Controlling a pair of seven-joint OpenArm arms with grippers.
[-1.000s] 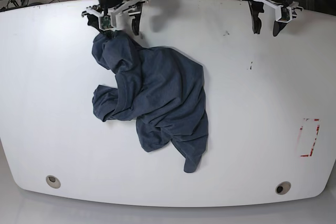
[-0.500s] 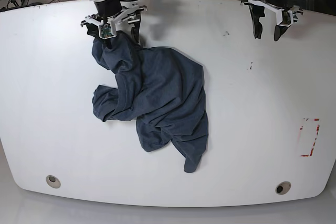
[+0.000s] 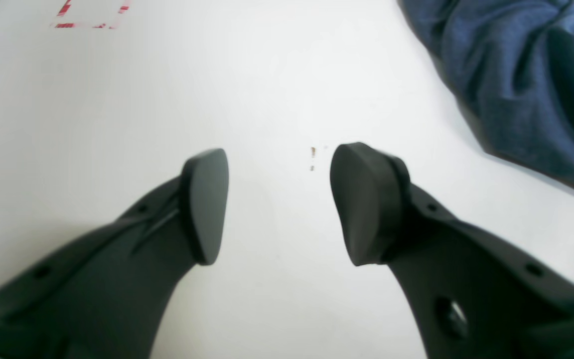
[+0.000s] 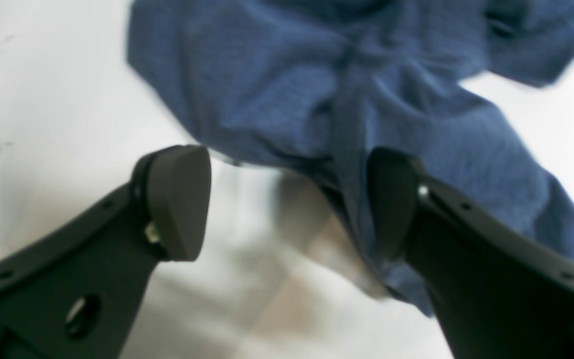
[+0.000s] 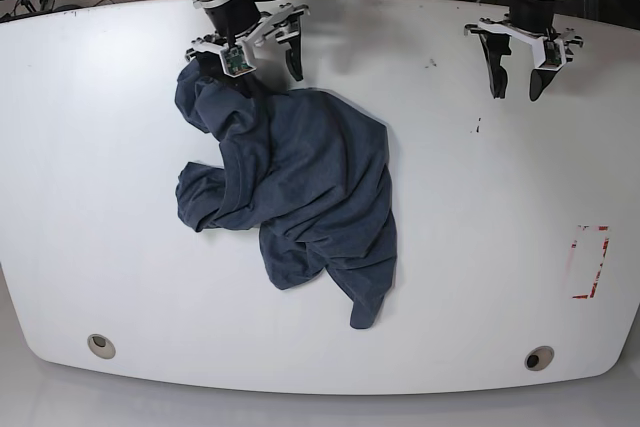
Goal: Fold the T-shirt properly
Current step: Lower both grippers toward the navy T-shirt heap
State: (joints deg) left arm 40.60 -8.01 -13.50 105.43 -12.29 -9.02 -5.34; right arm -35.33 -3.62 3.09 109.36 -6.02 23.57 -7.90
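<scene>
The T-shirt (image 5: 300, 182) lies crumpled in a dark blue heap left of the table's middle, with no lettering showing. My right gripper (image 5: 247, 65) hovers over its far tip, at the table's back left. In the right wrist view that gripper (image 4: 287, 204) is open; one finger (image 4: 391, 209) hangs over the T-shirt (image 4: 342, 89) and the other over bare table. My left gripper (image 5: 516, 82) stands open at the back right, well away from the cloth. In the left wrist view it (image 3: 282, 204) holds nothing, and the T-shirt (image 3: 516, 75) fills the upper right corner.
A red rectangle outline (image 5: 589, 262) is marked near the table's right edge and also shows as the red rectangle outline (image 3: 90, 12) in the left wrist view. Two round holes (image 5: 100, 345) (image 5: 539, 358) sit near the front edge. Cables lie beyond the far edge.
My right gripper has shifted to the right and turned above the shirt's far tip. My left gripper has come slightly forward. The shirt has not moved.
</scene>
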